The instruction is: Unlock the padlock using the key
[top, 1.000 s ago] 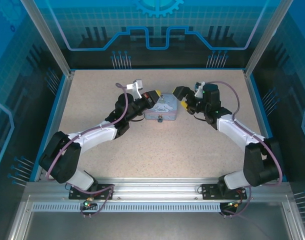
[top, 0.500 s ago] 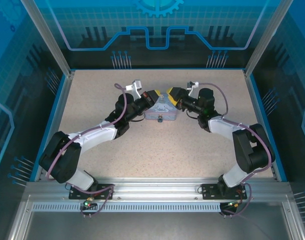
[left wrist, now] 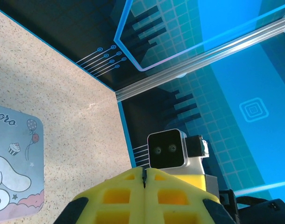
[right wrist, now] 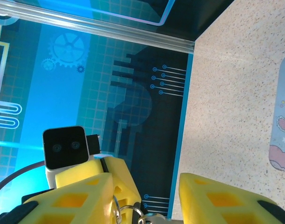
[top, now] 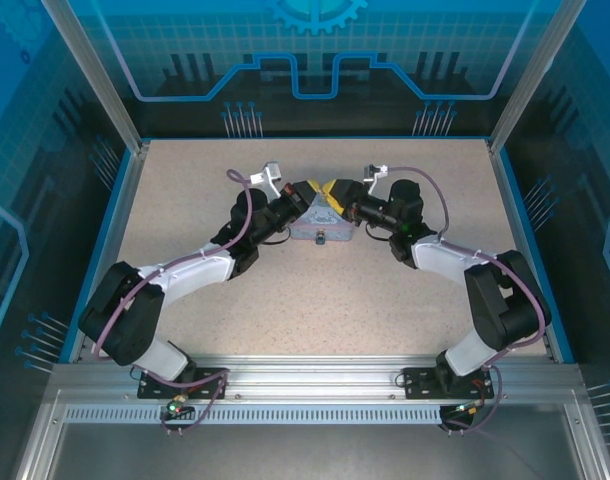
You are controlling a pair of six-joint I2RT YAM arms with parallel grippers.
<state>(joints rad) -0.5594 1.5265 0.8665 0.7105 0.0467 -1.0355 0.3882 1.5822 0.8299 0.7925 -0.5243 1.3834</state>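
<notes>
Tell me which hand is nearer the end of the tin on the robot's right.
Right. The right hand is at the far right corner of the tin; the left hand, shut, is at its far left corner, and their tips almost meet mid-tin.

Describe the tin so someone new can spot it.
On the speckled beige table, look toward the far middle, where the left gripper and right gripper converge, yellow tips inward. Right by them sits the tin: a flat, pale blue-grey rectangular box with a cartoon on its lid, unlike the black-and-white arms beside it.
</notes>
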